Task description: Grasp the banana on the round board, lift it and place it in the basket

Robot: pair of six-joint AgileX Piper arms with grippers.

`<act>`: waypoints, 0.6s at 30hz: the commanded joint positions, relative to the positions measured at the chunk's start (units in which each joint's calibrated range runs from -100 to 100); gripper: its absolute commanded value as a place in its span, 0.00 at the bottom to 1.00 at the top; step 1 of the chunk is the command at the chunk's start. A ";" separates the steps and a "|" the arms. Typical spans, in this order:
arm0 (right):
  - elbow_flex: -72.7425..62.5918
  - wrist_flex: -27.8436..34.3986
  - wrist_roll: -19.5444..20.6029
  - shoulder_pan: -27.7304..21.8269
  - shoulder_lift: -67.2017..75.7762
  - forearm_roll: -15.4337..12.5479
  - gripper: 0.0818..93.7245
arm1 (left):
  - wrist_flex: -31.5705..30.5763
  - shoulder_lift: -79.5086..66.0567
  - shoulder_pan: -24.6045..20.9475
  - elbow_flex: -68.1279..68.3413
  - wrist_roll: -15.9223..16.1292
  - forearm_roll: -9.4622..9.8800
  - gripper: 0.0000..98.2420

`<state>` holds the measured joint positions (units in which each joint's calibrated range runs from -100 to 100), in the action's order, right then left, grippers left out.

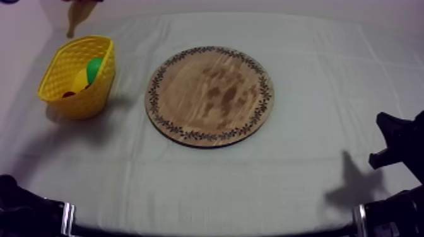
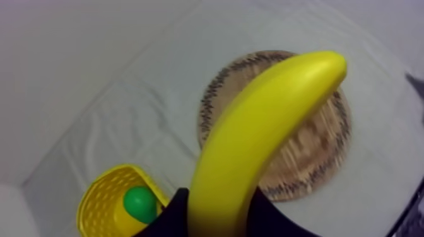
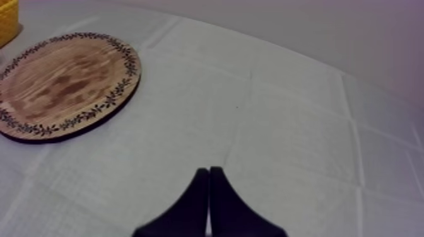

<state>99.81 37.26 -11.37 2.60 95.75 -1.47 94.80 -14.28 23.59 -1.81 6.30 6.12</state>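
Note:
The yellow banana (image 2: 265, 132) stands up between the black fingers (image 2: 171, 214) of my left gripper (image 2: 217, 205), which is shut on it. It hangs in the air, higher than the yellow basket (image 2: 104, 202) and the round wooden board (image 2: 315, 157). From above, a tan-yellow shape (image 1: 77, 16) hangs at the far left edge just behind the basket (image 1: 76, 79). The board (image 1: 210, 94) is bare. My right gripper (image 3: 209, 173) is shut on nothing, low over the cloth to the right of the board (image 3: 63, 82).
In the basket lie a green fruit (image 1: 94, 67), something yellow beside it and a small red fruit (image 1: 68, 94). My right arm (image 1: 394, 142) stands at the table's right edge. Black arm parts (image 1: 19, 211) sit at the near left corner.

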 commanded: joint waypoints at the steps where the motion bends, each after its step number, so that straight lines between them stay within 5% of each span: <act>1: -0.03 0.08 0.01 0.00 0.00 -0.02 0.00 | 0.12 1.39 -2.01 -3.22 -1.95 0.66 0.22; 7: -0.03 0.08 0.01 0.00 0.00 -0.02 0.00 | 0.32 6.60 -6.48 -8.75 -6.88 1.94 0.23; 18: -0.03 0.08 0.01 0.00 0.00 -0.02 0.00 | 0.18 18.13 -15.24 -18.42 -14.57 1.02 0.24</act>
<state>99.81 37.42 -11.37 2.60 95.75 -1.47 94.96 2.25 9.81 -19.75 -7.47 7.12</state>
